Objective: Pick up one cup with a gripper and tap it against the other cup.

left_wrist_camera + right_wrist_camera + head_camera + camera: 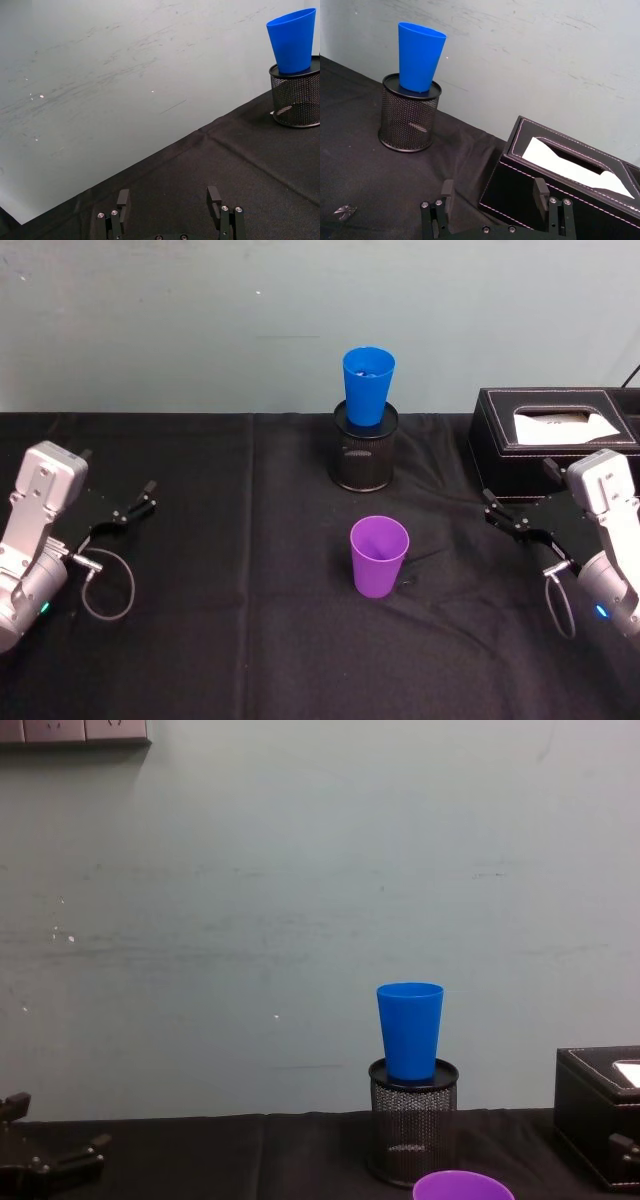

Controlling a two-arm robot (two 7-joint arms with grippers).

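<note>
The purple cup (379, 556) stands upright on the black cloth at the table's middle; its rim (463, 1187) shows in the chest view. Behind it the blue cup (368, 385) (410, 1030) (292, 40) (420, 55) sits upright on top of an upturned black mesh pen holder (364, 450) (410, 115). My right gripper (503, 512) (494, 190) rests open at the right, well apart from both cups, with nothing between its fingers. At the far left my left gripper (137, 502) (168, 197) also lies open, holding nothing.
A black tissue box (550, 440) (560, 180) stands at the back right, just behind my right gripper. A grey-green wall (300, 920) rises behind the table's far edge. Black cloth (230, 620) covers the table.
</note>
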